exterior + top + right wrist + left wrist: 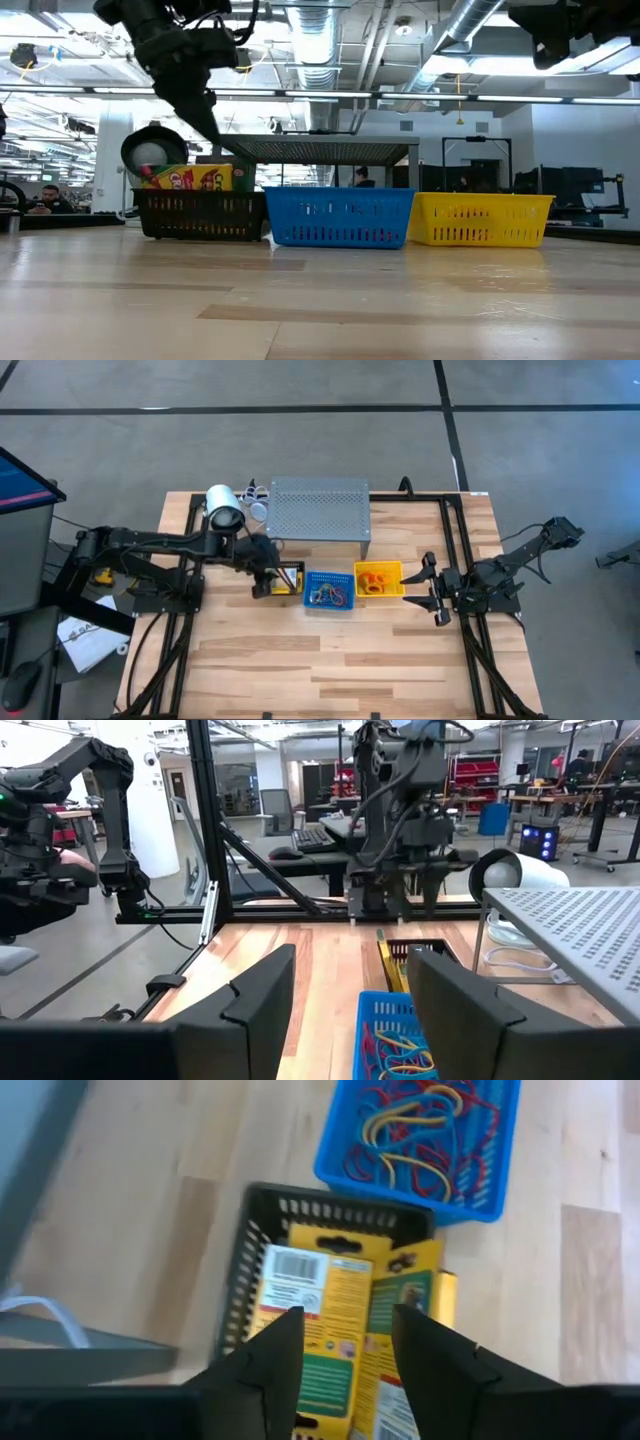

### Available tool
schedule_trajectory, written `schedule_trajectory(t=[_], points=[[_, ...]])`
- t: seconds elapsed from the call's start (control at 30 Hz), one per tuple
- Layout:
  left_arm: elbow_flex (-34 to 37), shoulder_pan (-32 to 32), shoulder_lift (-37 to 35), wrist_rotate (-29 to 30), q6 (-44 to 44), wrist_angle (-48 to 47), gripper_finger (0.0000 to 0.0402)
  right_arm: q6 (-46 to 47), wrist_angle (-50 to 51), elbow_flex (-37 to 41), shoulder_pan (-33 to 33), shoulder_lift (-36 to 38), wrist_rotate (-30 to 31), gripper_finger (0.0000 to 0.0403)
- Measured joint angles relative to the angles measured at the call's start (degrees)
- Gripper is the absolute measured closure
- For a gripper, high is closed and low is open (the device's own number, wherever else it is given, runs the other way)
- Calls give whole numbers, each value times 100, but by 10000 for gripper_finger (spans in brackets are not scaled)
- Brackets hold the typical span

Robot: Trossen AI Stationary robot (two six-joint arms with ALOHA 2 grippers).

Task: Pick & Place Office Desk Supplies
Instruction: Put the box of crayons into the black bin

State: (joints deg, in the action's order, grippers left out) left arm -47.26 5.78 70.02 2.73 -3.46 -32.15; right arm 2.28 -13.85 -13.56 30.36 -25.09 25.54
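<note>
The left gripper (pixel 262 586) hovers over the black basket (pixel 262 1270) with fingers parted and empty, the yellow-and-green packs (pixel 335 1330) lying sorted inside, while the right gripper (pixel 436 598) waits open beside the yellow basket (pixel 379 580).

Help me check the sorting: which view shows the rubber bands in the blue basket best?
The left wrist view: it looks down into the blue basket at the red, yellow and blue rubber bands. The high view shows a small tangle, the right wrist view a partial glimpse, and the low view only the basket's wall.
</note>
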Motion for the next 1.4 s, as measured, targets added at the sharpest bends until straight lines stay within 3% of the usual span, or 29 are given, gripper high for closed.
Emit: schedule_trajectory(t=[0.13, 0.47, 0.6, 0.93, 1.4], points=[[-36, 79, 0, -37, 5, -3, 239, 77, 12, 0, 1, -1, -1, 214], [-38, -151, -39, -983, -433, -273, 232, 78, 106, -4, 0, -1, -2, 214], [-38, -317, -93, -1054, -455, -406, 264, 79, 141, -4, 1, -1, -1, 214], [-40, -929, -505, -1173, -831, -378, 393, 79, 140, -4, -1, -1, -2, 214], [-40, -1077, 566, -1131, -947, -203, 400, 131, 138, -4, -1, -1, -2, 214]])
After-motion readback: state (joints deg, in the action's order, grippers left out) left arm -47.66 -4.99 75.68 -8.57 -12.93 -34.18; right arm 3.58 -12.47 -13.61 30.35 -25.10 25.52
